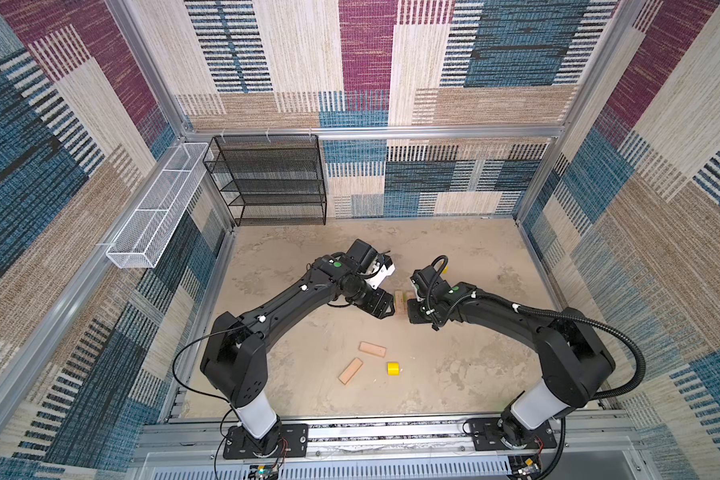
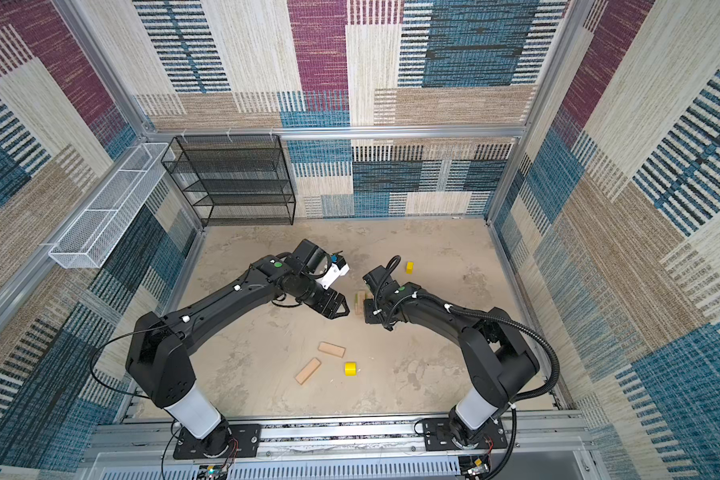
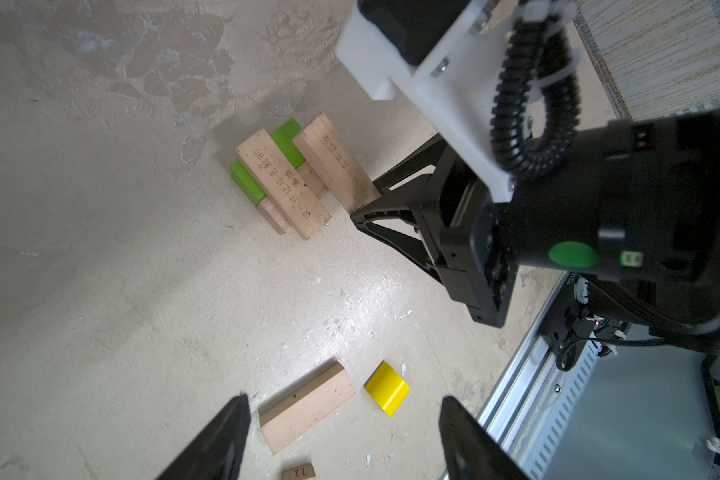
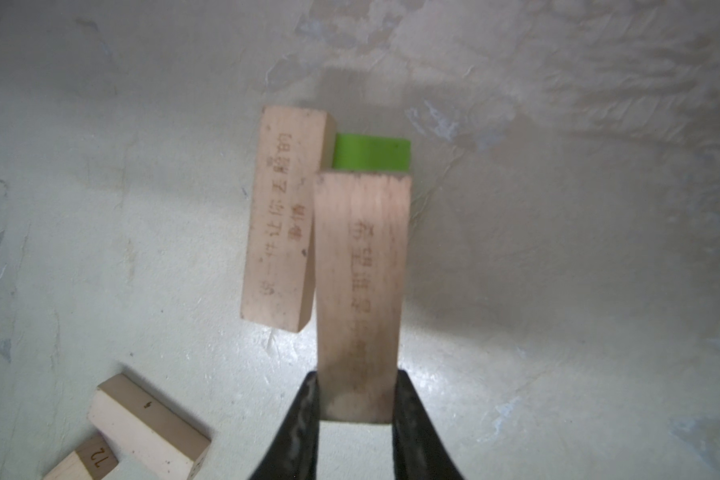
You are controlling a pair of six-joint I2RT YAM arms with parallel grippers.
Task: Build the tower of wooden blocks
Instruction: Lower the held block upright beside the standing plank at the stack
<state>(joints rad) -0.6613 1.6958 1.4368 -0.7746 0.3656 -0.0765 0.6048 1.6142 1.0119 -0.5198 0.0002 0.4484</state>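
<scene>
Gripping a tan plank [image 4: 360, 257], the right hand [image 4: 356, 382] holds it over the tower [image 3: 283, 183], beside a second plank [image 4: 283, 216] lying on its green brick [image 4: 371, 151]; the left hand [image 3: 344, 400] gapes open beside the tower.

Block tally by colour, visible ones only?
Tan: 5 (held plank, top plank, lower plank, loose plank, second loose plank)
Green: 1 (green brick)
Yellow: 2 (front yellow piece, far yellow piece)
Total: 8
</scene>
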